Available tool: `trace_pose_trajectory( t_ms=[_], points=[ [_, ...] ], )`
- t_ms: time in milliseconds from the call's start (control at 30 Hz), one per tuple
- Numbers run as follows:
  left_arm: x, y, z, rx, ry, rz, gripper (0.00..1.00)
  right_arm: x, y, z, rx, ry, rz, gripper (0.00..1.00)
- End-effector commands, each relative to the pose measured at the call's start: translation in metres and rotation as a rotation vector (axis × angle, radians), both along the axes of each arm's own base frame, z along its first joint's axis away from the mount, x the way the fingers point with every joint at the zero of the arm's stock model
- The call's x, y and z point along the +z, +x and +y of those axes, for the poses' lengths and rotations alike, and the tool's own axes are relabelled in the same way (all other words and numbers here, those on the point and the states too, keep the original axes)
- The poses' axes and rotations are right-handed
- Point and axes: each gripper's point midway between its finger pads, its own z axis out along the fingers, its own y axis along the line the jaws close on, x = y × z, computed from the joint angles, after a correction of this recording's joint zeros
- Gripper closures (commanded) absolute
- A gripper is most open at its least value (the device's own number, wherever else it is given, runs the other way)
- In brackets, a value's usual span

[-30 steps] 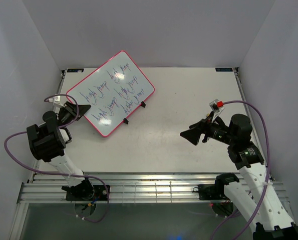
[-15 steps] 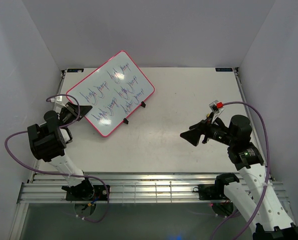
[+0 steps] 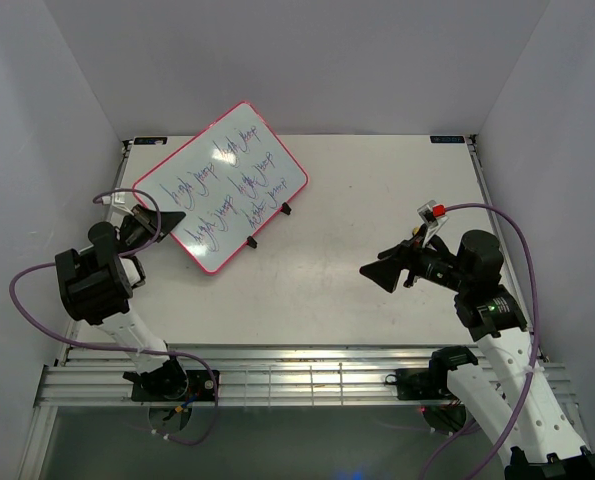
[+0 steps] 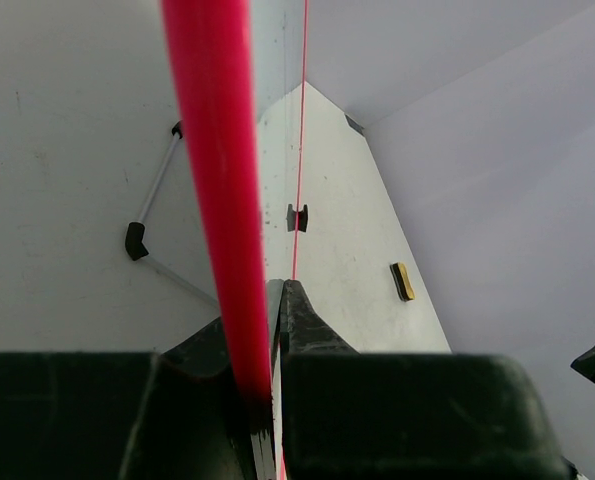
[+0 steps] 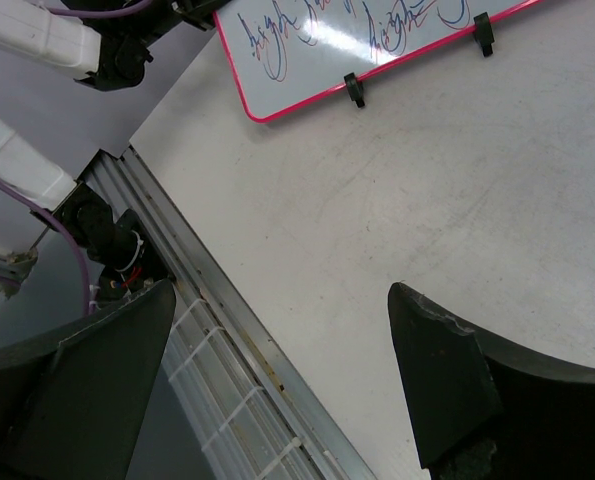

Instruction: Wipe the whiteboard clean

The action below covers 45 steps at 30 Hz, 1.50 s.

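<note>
Left gripper [image 4: 275,290] is clamped on the pink-red rim of the whiteboard [image 3: 222,185], at the board's lower-left edge. The scribbled board stands tilted on the table [image 3: 377,190]. Right gripper [image 3: 370,269] hangs with jaws spread wide, well apart from the whiteboard, off its right side.

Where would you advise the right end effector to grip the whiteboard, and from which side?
Probably its right short rim, from the right, jaws spanning front and back: the whiteboard is a thin propped panel, and the left end effector clamps the opposite rim.
</note>
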Motion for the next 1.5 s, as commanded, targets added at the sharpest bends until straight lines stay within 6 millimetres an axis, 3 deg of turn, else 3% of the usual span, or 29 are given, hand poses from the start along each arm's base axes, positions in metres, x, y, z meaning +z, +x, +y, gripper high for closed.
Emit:
trace_pose_trajectory(
  t_ms=[0, 133, 333, 533, 767, 900, 1000, 1067, 1133, 1233, 1300, 1333, 1367, 1400, 1433, 1467],
  points=[
    [0.009, 0.003, 0.002, 0.018, 0.054, -0.036, 1.0, 0.003, -0.002, 0.001, 0.016, 0.007, -0.031, 0.07],
    [0.03, 0.01, 0.011, 0.072, 0.113, -0.079, 1.0, 0.003, -0.002, 0.001, 0.013, 0.005, -0.03, 0.07],
    [0.09, 0.008, 0.01, 0.1, 0.136, -0.211, 1.0, 0.001, 0.001, 0.001, 0.011, 0.0, -0.025, 0.07],
    [0.12, 0.008, 0.006, 0.098, 0.071, -0.226, 1.0, -0.002, 0.004, 0.001, 0.001, -0.005, -0.024, 0.07],
    [0.166, 0.007, -0.024, 0.039, -0.007, -0.289, 1.0, -0.006, 0.01, -0.001, -0.029, -0.007, -0.014, 0.07],
    [0.208, 0.006, -0.049, 0.006, -0.054, -0.343, 1.0, -0.017, 0.017, 0.001, -0.057, 0.031, 0.032, 0.05],
    [0.239, 0.003, -0.067, -0.031, -0.059, -0.386, 1.0, -0.018, 0.028, 0.0, -0.104, 0.058, 0.05, 0.06],
    [0.249, 0.001, -0.078, -0.054, -0.066, -0.377, 1.0, -0.023, 0.043, -0.008, -0.193, 0.043, 0.064, 0.1],
    [0.253, -0.001, -0.086, -0.07, -0.079, -0.317, 1.0, -0.021, 0.064, -0.021, -0.317, 0.015, 0.07, 0.1],
    [0.245, -0.022, -0.102, -0.08, -0.086, -0.229, 1.0, -0.034, 0.09, -0.047, -0.508, -0.075, 0.153, 0.1],
    [0.209, -0.033, -0.11, -0.076, -0.075, -0.098, 1.0, -0.018, 0.099, -0.054, -0.534, -0.082, 0.138, 0.1],
    [0.211, -0.048, -0.112, -0.077, -0.062, -0.105, 1.0, -0.015, 0.106, -0.061, -0.557, -0.09, 0.132, 0.1],
    [0.189, -0.057, -0.117, -0.089, -0.058, -0.053, 1.0, -0.007, 0.111, -0.067, -0.58, -0.089, 0.115, 0.1],
    [0.172, -0.068, -0.122, -0.114, -0.047, 0.007, 1.0, -0.006, 0.118, -0.082, -0.644, -0.101, 0.111, 0.1],
    [0.17, -0.082, -0.126, -0.137, -0.04, 0.007, 1.0, -0.011, 0.124, -0.092, -0.675, -0.133, 0.119, 0.1],
    [0.149, -0.092, -0.131, -0.165, -0.044, 0.055, 1.0, -0.004, 0.13, -0.103, -0.716, -0.148, 0.117, 0.1]
  ],
)
